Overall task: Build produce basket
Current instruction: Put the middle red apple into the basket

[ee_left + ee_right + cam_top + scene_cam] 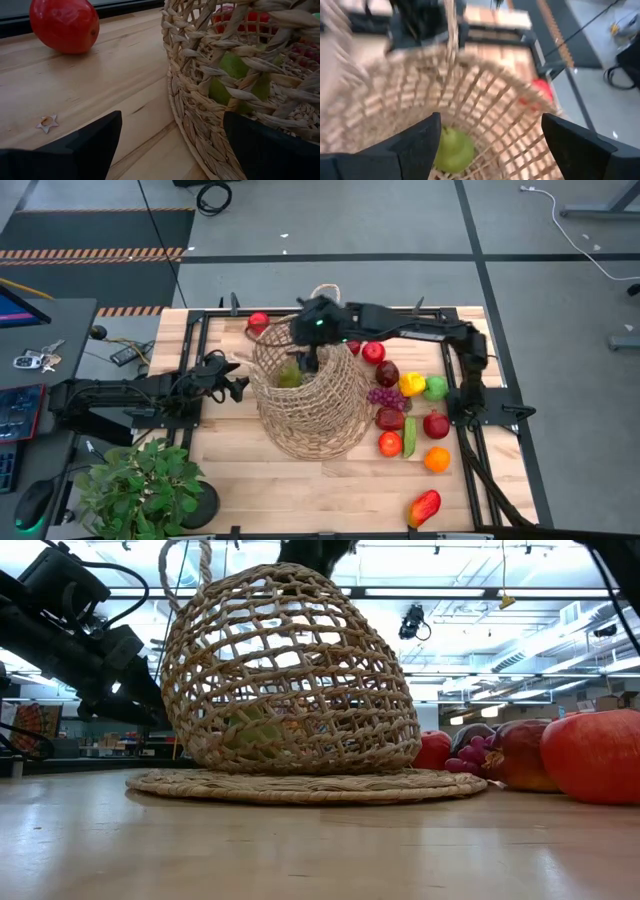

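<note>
The tan wicker basket (310, 400) stands mid-table on its flat woven base (305, 783). A green pear (452, 150) lies inside it on the bottom. My right gripper (305, 363) hangs open above the basket's mouth, with nothing between its fingers (490, 145). My left gripper (170, 145) is open and low beside the basket's left wall (210, 85); I cannot tell whether it touches the wall. More produce lies right of the basket: red apples (373, 352), grapes (385, 395), a yellow pepper (411, 383), an orange (437, 459) and a mango (424, 507). One red apple (258, 322) lies far left.
A leafy potted plant (140, 485) stands at the table's near left corner. Black frame rails (470, 420) run along the table's edges. Bare wood lies in front of the basket (320, 490). A small star-shaped scrap (48, 122) lies on the wood near my left gripper.
</note>
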Robot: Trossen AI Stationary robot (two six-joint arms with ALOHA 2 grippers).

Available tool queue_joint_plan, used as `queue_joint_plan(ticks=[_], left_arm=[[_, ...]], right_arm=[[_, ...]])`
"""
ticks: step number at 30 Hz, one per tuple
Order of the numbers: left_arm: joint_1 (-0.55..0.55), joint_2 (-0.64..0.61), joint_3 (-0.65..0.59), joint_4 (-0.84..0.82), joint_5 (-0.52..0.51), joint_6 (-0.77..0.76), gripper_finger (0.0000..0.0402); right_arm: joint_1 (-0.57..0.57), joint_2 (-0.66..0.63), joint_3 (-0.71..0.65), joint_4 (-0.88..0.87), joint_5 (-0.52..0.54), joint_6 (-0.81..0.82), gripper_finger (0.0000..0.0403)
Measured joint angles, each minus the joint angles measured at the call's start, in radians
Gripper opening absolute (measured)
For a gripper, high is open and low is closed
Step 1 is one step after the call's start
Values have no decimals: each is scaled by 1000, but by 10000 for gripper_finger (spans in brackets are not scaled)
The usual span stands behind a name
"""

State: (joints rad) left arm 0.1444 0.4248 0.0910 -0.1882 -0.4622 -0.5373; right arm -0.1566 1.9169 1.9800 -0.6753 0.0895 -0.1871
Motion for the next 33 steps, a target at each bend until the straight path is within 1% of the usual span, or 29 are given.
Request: queue_joint_plan(ticks=[7,12,15,17,21,27,33], left_arm=[[0,0,0,0,0,0,357],[0,0,0,0,0,0,357],[0,0,0,0,0,0,357],[0,0,0,0,0,0,357],[0,0,0,0,0,0,357],[0,0,0,0,0,0,357],[0,0,0,0,0,0,357]], right_arm=[[-5,-158,0,-16,0,4,348],[5,-246,0,-127,0,31,348],[18,-298,-54,-186,19,82,348],[36,-338,-124,-195,72,109,348],[91,-449,-329,-156,199,146,348],[143,-652,-678,32,263,242,348],[134,-822,-984,139,338,357,348]])
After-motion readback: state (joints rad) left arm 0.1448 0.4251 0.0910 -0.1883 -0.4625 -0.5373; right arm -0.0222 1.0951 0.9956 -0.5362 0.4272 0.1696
